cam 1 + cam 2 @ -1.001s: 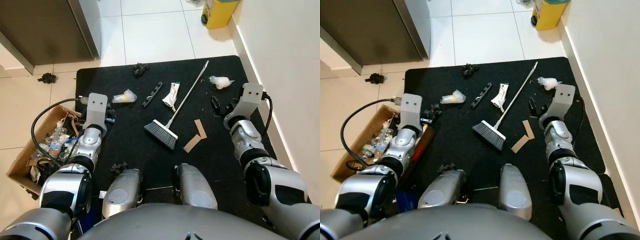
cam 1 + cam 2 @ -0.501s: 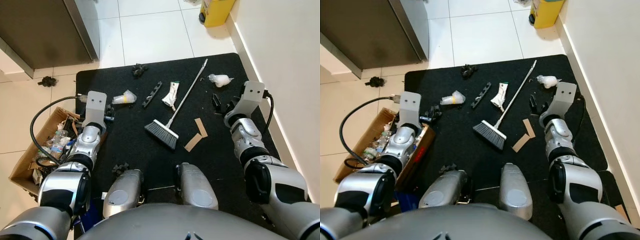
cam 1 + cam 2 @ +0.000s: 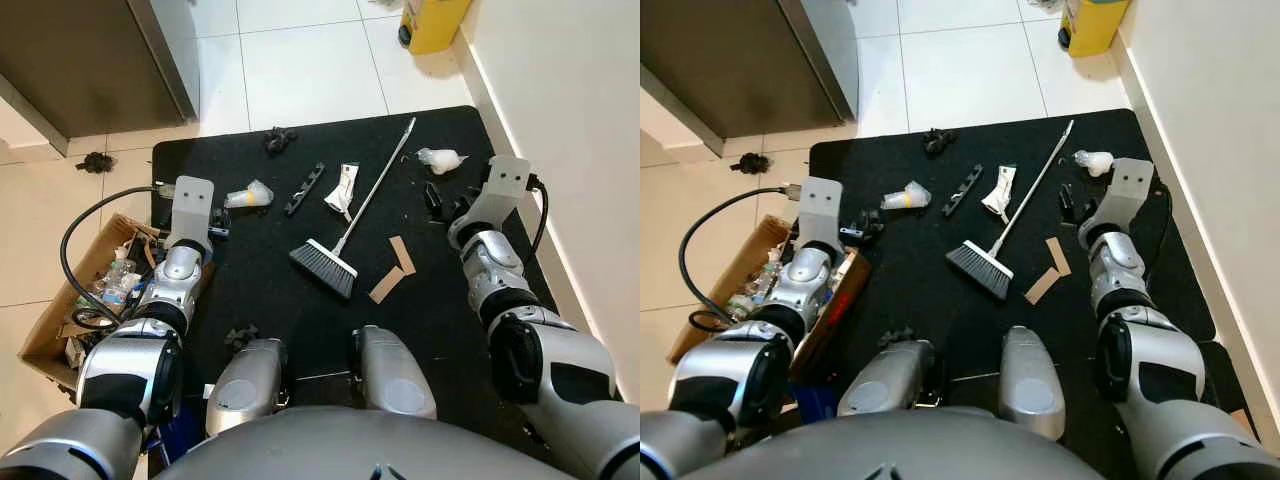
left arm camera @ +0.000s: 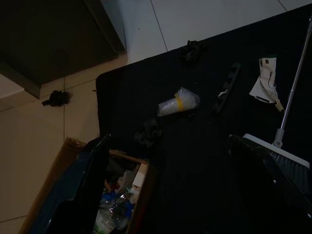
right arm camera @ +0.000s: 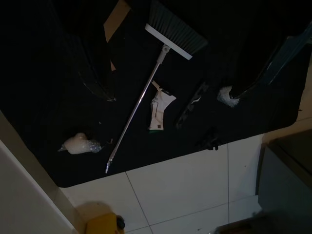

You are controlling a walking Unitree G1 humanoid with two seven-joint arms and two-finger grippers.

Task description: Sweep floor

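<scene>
The broom with grey bristles and a thin silver stick point(image 3: 350, 230) lies flat in the middle of the black floor mat point(image 3: 270, 300). Nothing is holding it. Its brush end points toward the robot and its stick runs away up to the far right corner of the mat.

Going from left to right: a brown cardboard box full of rubbish point(image 3: 70, 300) sits at the mat's left edge. The left gripper point(image 4: 165, 195) hangs above the box and the mat edge, its two black fingers spread wide with nothing between them. Near it lie a crumpled clear plastic cup point(image 3: 249, 194), a black plastic strip point(image 3: 304, 188) and a white torn packet point(image 3: 343, 190) that sits just beside the stick. Two brown cardboard bits point(image 3: 391, 271) lie to the right of the brush. A scrunched clear wrapper point(image 3: 438, 159) is near the right gripper point(image 5: 180, 63), which hangs over the mat's right side with its fingers also wide apart and empty.

The broom looks light and stiff. The metal stick may be smooth and slippy. A good place to grab is probably the middle of the stick, where there is bare mat on both sides.
</scene>
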